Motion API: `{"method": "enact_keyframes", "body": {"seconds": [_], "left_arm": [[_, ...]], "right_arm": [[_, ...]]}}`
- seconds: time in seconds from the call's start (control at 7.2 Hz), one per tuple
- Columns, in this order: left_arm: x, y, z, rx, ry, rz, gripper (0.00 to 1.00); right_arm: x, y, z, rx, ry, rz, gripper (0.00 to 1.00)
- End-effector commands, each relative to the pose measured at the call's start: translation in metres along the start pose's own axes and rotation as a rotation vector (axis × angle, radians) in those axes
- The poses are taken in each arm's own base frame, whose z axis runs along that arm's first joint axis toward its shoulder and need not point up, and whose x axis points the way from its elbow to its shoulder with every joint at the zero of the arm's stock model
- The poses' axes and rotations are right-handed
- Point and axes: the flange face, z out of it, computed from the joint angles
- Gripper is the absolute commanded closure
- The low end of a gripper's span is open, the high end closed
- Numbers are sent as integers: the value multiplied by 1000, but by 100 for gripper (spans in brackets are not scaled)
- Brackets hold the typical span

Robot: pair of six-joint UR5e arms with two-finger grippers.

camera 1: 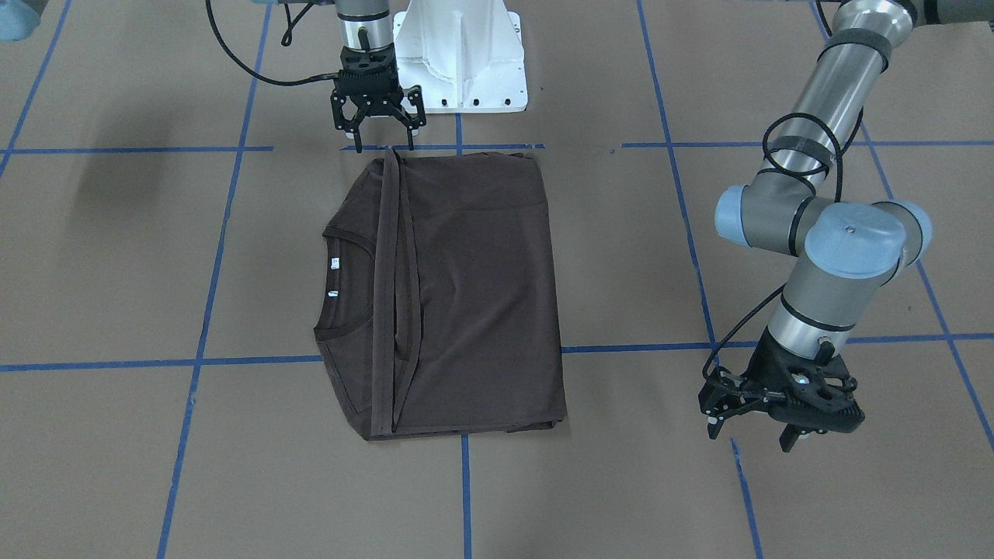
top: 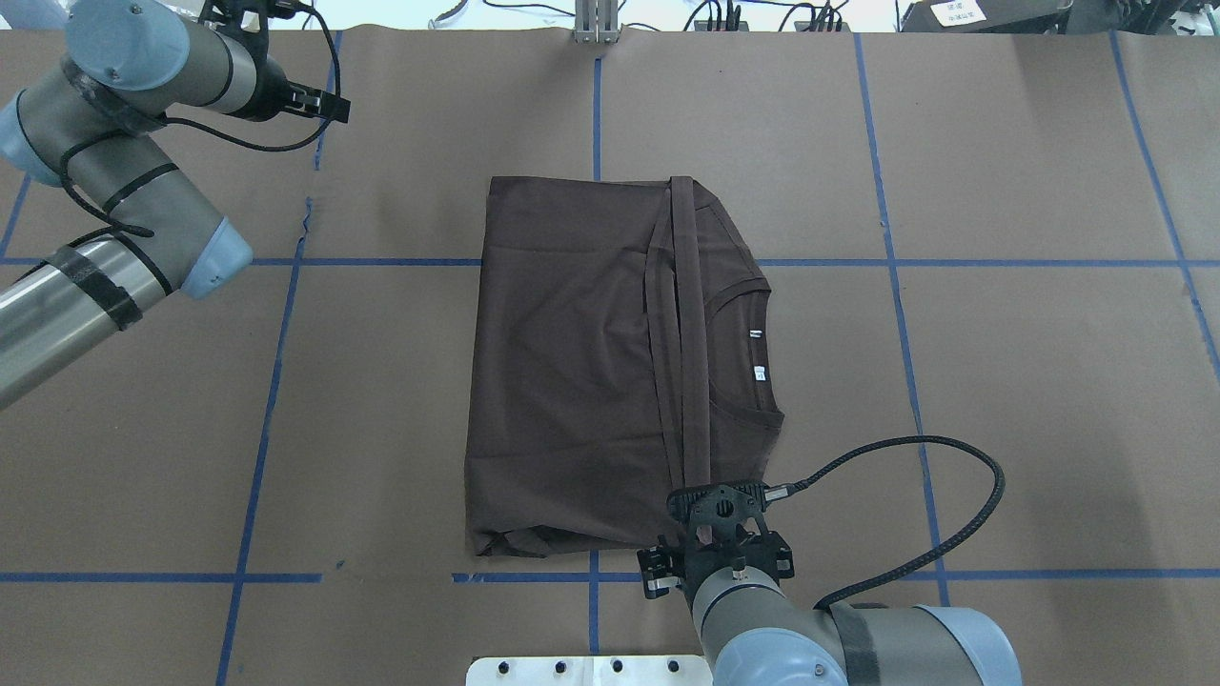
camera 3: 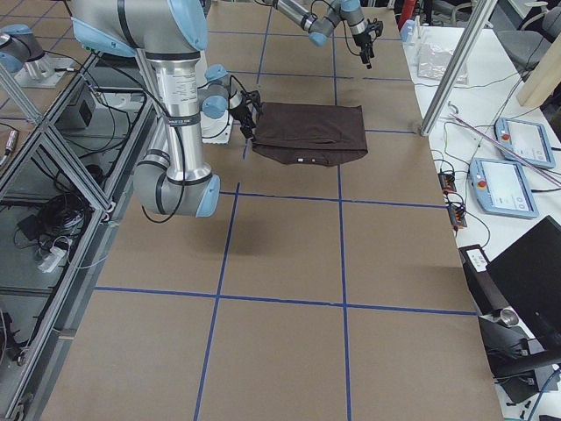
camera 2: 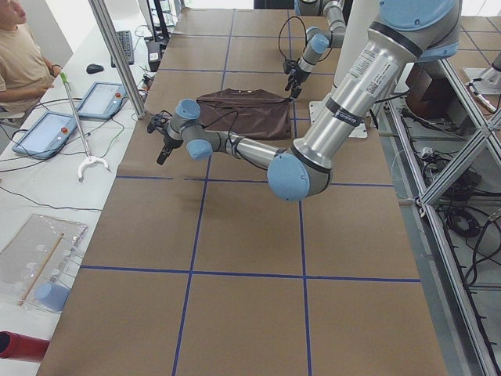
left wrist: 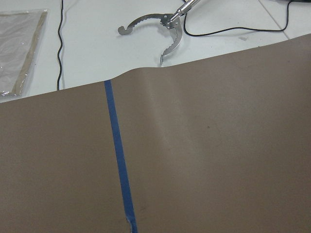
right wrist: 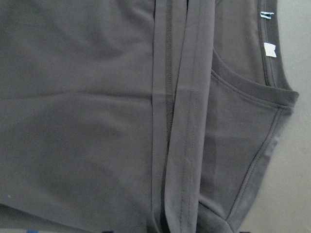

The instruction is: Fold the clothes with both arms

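The dark brown T-shirt (camera 1: 481,295) lies folded into a rough rectangle on the brown-papered tabletop (camera 1: 116,272), directly in front of the right claw (camera 1: 384,141). That claw points down at a slant at the shirt's edge nearest the white base mount (camera 1: 462,54), which stands just behind it. Its two fingers are spread wide with nothing between them; whether the tips touch the cloth cannot be told. Below the claw a doubled hem band (camera 1: 388,295) runs the whole length of the shirt, away from the robot. To one side of that band sit the ribbed collar (right wrist: 243,90) and two small white neck tags (camera 1: 335,262) (the right wrist camera shows them clearly).

The left claw (camera 1: 749,435) hangs low over bare paper, well apart from the shirt, out past the shirt's far corner. Its fingers are also parted and hold nothing. Under it runs a strip of blue tape (left wrist: 119,160), and past the paper's edge lies a metal grabber tool (left wrist: 160,29).
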Motion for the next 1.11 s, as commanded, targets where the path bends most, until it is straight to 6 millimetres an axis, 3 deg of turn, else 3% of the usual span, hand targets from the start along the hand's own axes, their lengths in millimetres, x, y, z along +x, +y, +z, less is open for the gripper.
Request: {"method": "enact_keyframes", "body": {"seconds": [0.0, 0.56, 0.69, 0.97], "left_arm": [[0, 0, 0, 0, 0, -1, 0], [-1, 1, 0, -1, -1, -1, 0], [-1, 1, 0, -1, -1, -1, 0], [-1, 1, 0, -1, -1, -3, 0]], "right_arm": [[0, 0, 1, 0, 1, -93, 83], [1, 1, 2, -5, 4, -97, 90], [1, 1, 2, -3, 4, -97, 99], [6, -5, 0, 8, 6, -72, 100]]}}
